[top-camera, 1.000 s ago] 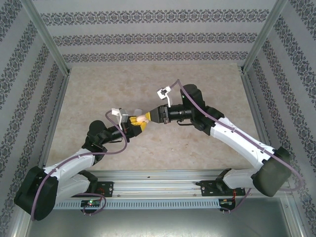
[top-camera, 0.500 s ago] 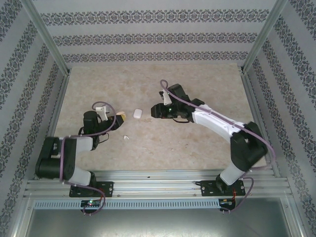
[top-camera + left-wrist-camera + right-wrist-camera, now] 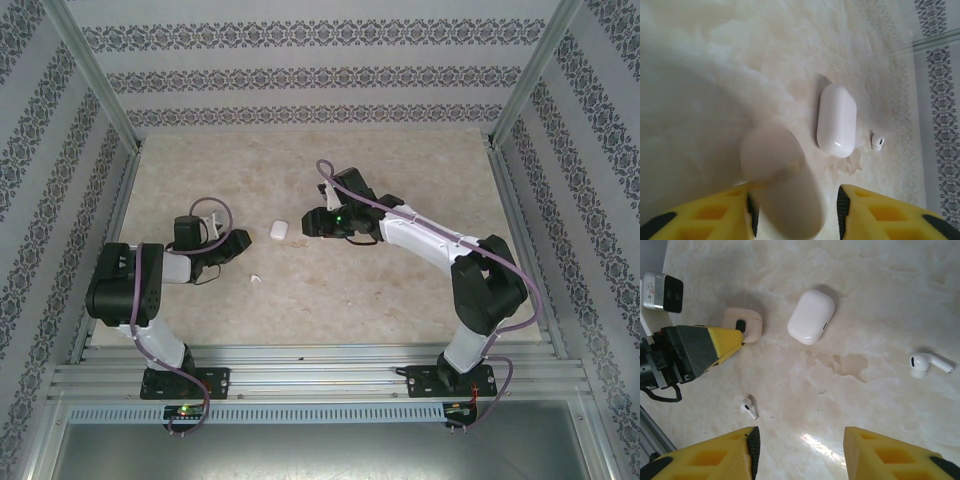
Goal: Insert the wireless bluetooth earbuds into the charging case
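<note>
**Both earbuds out on the table, case closed, both grippers open**

The beige marbled table (image 3: 400, 310) fills the middle of the top view, with patterned walls (image 3: 320, 75) around it.

Near the centre lies the charging case (image 3: 278, 230), white, flat on the table, with its lid closed. In the right wrist view a tan rounded piece (image 3: 743, 324) with a dark hole lies just left of the case, apart from it. It sits between the case and the left gripper.

Both earbuds are outside the case. In the right wrist view the right earbud (image 3: 927, 363) lies at the right edge, well apart from the case. The left earbud (image 3: 748, 407) lies at the lower left, below the tan piece.

The right arm (image 3: 440, 245) reaches from the lower right up to the centre, with a bent elbow. The left arm (image 3: 135, 290) is folded tightly at the left side, and its forearm points to the right.

The right gripper (image 3: 800, 437) hangs over the table with its jaws wide apart and nothing between them. The left gripper (image 3: 796, 195) is partly open. The blurred tan piece sits between its yellow fingers (image 3: 875, 210), with a gap on one side. The gripper does not clamp it.
</note>
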Action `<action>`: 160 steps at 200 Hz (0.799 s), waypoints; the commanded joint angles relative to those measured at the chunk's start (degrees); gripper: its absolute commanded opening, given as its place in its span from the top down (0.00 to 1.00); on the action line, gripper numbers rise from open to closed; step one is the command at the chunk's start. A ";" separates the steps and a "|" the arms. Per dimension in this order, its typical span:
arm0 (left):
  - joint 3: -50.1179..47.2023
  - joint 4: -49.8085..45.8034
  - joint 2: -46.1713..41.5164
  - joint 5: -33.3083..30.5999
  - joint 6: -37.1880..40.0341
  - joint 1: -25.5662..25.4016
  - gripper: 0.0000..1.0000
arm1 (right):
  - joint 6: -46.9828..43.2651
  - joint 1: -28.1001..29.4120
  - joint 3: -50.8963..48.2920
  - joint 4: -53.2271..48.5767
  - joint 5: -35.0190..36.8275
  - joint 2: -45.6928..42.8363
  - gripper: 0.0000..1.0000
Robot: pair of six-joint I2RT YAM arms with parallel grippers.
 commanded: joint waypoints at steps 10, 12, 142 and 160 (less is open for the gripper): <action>3.33 -15.62 -3.60 -11.57 6.72 0.64 0.40 | -1.00 -1.18 -0.03 0.57 0.37 -1.29 0.50; 3.51 -16.57 -4.17 -12.21 7.14 0.63 0.39 | -0.96 -1.25 -0.04 0.59 0.41 -1.39 0.50; 32.60 -51.49 5.15 -29.87 27.00 -17.62 0.30 | -0.38 -7.75 -9.58 4.80 -2.16 -7.49 0.47; 35.34 -52.64 8.18 -30.76 27.64 -18.93 0.30 | -0.40 -8.65 -11.05 5.11 -2.29 -8.42 0.47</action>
